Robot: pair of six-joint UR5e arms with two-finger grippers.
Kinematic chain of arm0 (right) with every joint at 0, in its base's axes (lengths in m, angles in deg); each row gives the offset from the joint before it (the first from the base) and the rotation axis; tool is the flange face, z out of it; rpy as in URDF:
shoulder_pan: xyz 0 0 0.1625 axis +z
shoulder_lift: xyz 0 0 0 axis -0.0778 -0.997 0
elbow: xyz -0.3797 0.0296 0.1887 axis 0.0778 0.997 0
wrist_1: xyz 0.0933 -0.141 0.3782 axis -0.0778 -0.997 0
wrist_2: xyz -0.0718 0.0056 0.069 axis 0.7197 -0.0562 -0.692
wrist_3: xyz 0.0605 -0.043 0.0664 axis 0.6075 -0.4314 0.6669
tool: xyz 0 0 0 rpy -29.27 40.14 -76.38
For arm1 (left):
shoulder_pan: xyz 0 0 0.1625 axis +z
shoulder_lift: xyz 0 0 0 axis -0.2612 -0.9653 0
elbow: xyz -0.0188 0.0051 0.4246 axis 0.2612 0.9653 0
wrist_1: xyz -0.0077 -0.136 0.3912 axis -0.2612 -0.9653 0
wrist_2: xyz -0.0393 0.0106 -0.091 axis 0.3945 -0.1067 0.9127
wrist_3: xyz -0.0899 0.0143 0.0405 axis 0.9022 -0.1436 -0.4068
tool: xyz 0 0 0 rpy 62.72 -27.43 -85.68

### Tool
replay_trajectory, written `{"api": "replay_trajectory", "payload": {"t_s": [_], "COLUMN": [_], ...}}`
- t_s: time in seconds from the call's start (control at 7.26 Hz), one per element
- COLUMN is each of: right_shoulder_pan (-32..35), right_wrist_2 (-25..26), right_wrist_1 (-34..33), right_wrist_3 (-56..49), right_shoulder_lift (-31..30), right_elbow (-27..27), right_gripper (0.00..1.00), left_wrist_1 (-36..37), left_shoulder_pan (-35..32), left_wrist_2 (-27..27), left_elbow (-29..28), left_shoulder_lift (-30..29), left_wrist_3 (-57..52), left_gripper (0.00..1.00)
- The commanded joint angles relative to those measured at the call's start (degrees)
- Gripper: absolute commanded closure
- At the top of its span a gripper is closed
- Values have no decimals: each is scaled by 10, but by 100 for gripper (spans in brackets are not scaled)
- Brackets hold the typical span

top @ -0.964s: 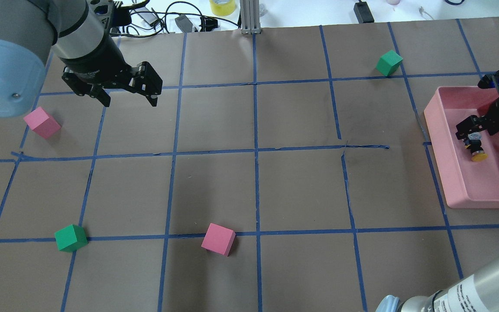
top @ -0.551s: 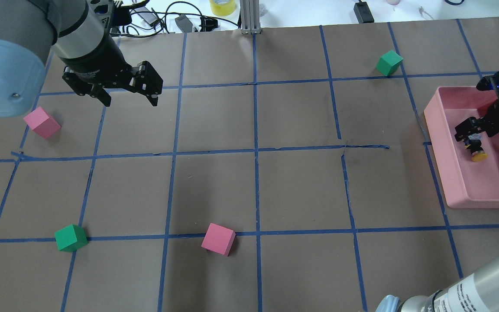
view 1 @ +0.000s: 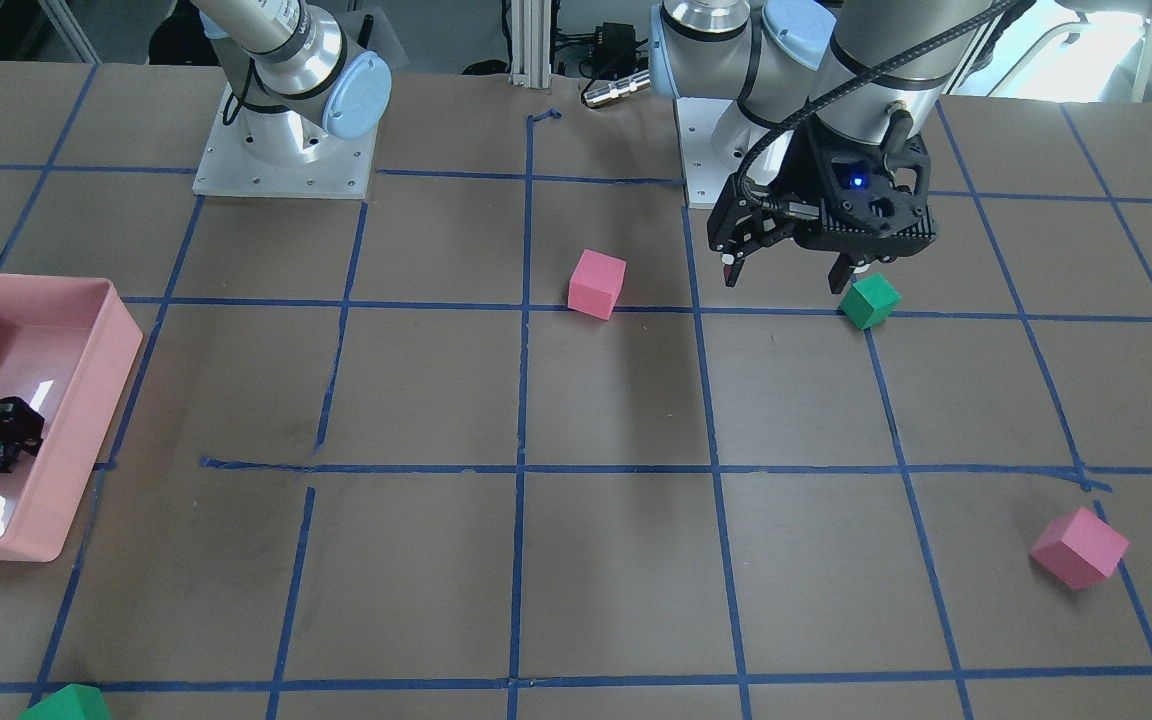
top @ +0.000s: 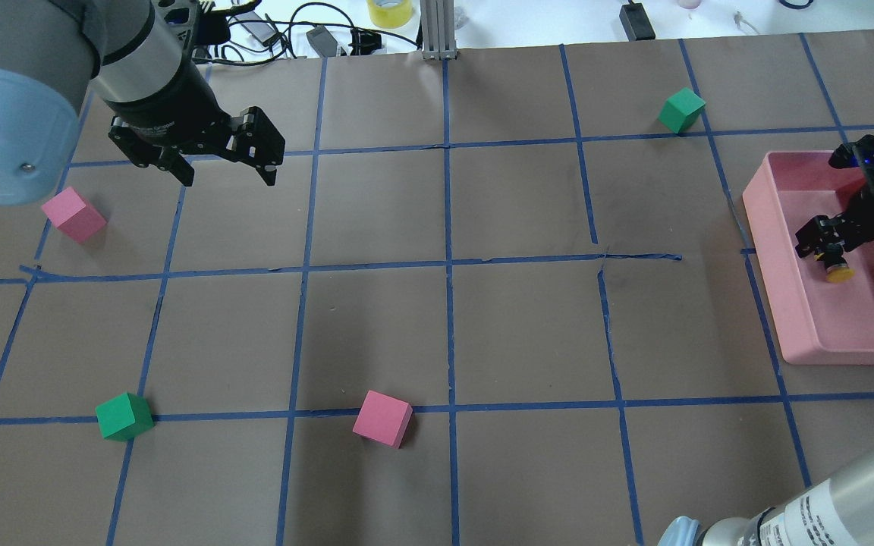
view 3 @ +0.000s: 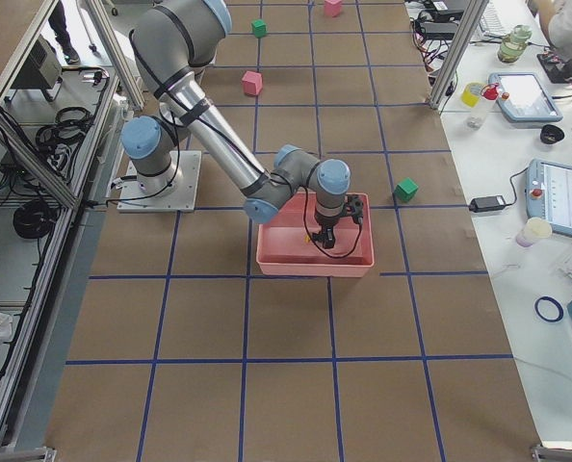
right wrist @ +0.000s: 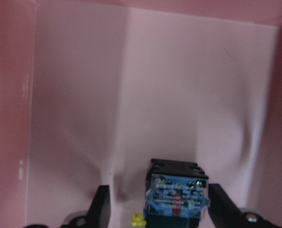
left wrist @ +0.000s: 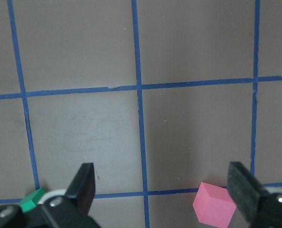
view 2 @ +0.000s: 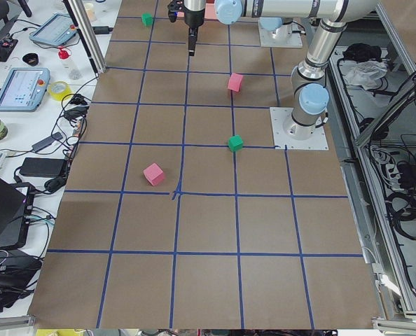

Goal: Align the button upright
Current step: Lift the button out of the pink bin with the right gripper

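Brown paper surface (top: 528, 326) with a blue tape grid, cubes scattered on it: left pink cube (top: 73, 214), centre pink cube (top: 382, 418), near green cube (top: 124, 416), far green cube (top: 682, 110). Pink tray (top: 774, 265) sits at the robot's right edge.

Button (top: 834, 267) is inside the tray, about midway between the long walls, about mid-length. In the wrist view its contact end faces the camera and the yellow cap peeks out at the bottom edge. Can't tell if it rests on the tray floor.

Right gripper (top: 824, 244) is down in the tray, jaws partly open and straddling the button. There's a clear gap at one of the fingers (right wrist: 102, 209); contact at the other is unclear.

Left gripper (top: 228, 182) hovers well above the surface, jaws wide, holding nothing.
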Motion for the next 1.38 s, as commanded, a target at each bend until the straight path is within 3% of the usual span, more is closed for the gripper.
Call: {"api": "replay_trajectory", "payload": {"t_s": [0.0, 0.41, 0.69, 0.96, 1.24], "right_shoulder_pan": [0, 0, 0, 15, 61], "right_wrist_2": [10, 10, 7, -4, -5], "right_wrist_1": [7, 7, 35, 141, 221], "right_wrist_3": [0, -21, -22, -13, 7], "right_shoulder_lift": [1, -9, -58, -112, -128], "right_elbow": [-4, 5, 6, 42, 95], "right_gripper": [65, 100, 100, 100, 100], "left_wrist_1": [0, 0, 0, -1, 0], "left_shoulder_pan": [-1, -1, -1, -1, -1], "left_wrist_2": [2, -2, -4, -5, -4], "left_elbow": [0, 0, 0, 1, 0], "left_shoulder_lift": [1, -1, 0, 4, 1], "left_wrist_3": [1, 0, -1, -1, 0], "left_gripper": [0, 0, 0, 0, 0]}}
